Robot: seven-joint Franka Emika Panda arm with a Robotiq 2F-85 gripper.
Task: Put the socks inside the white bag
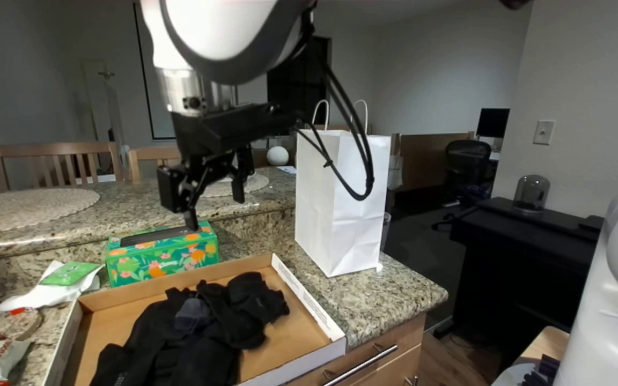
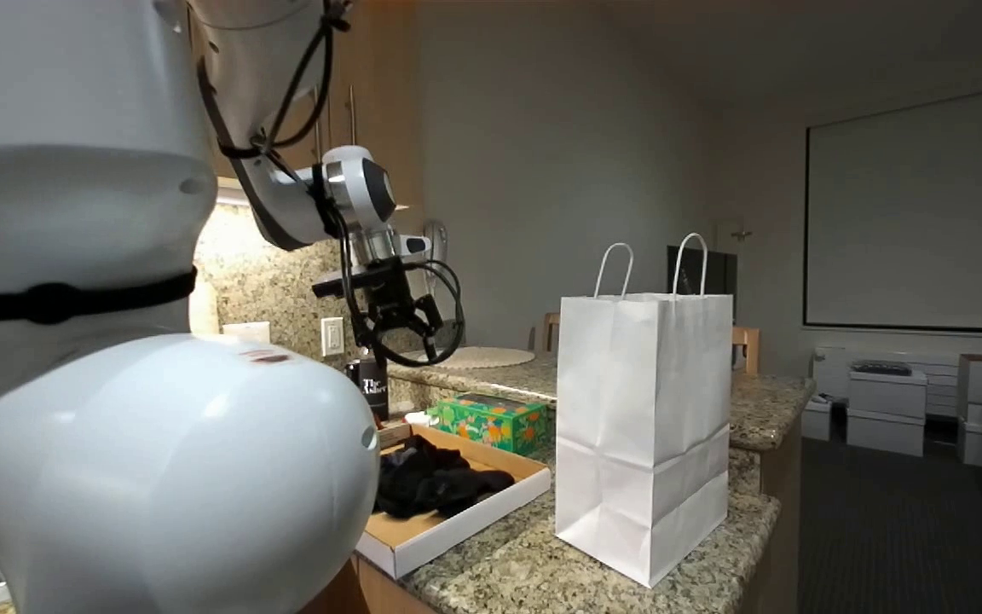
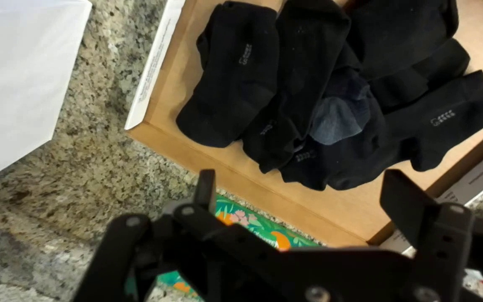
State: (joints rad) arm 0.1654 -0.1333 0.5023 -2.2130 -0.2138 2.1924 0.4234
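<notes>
Black socks point(image 1: 201, 333) (five-plus), one white bag point(image 2: 644, 418)

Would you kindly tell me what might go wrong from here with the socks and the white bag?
The socks lie overlapped in the tray, so the open tool might pinch several at once. The white bag stands tall near the edge of the counter, so a bump could tip it over. The cable looping beside the tool might snag the white bag in passing.
</notes>
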